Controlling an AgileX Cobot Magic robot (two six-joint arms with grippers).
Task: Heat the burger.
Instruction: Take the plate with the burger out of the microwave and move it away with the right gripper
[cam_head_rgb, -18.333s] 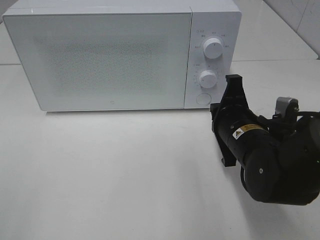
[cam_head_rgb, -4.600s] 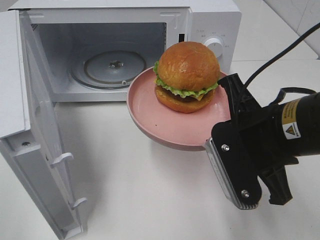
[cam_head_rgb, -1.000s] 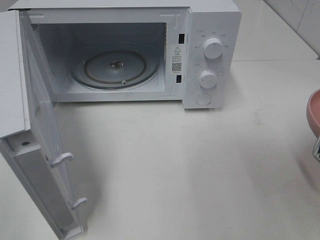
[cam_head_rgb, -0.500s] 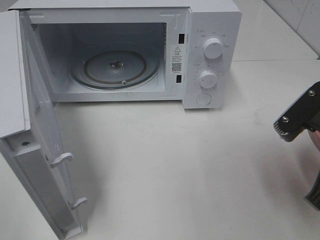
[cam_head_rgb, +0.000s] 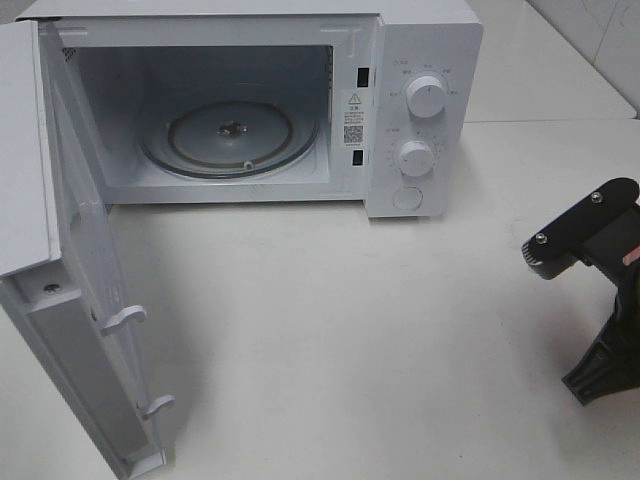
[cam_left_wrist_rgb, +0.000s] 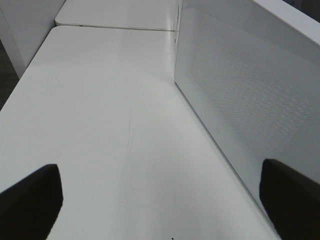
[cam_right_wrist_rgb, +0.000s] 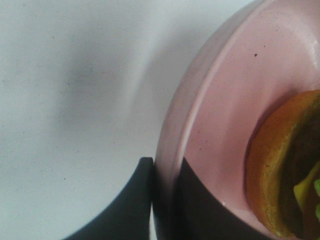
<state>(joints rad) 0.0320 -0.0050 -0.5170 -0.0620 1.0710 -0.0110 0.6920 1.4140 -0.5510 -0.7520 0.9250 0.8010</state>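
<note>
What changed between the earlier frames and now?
The microwave door went from shut to swung open. The plate with the burger, held in front of the cavity seconds ago, moved right, out of the overhead view; the right gripper is still clamped on its rim. The turntable stays bare.

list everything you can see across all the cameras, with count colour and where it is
microwave: 1, white, back of the table, door swung open to the left, inside empty
turntable: 1, clear glass, on the microwave floor
knobs: 2, white, on the microwave's right panel, round button below them
table: 1, white, under everything
plate: 1, pink, seen only in the right wrist view, rim pinched in the right gripper
burger: 1, golden-brown bun, on the plate
left gripper: 1, black, open, beside the door
right gripper: 1, black, shut on the plate rim
</note>
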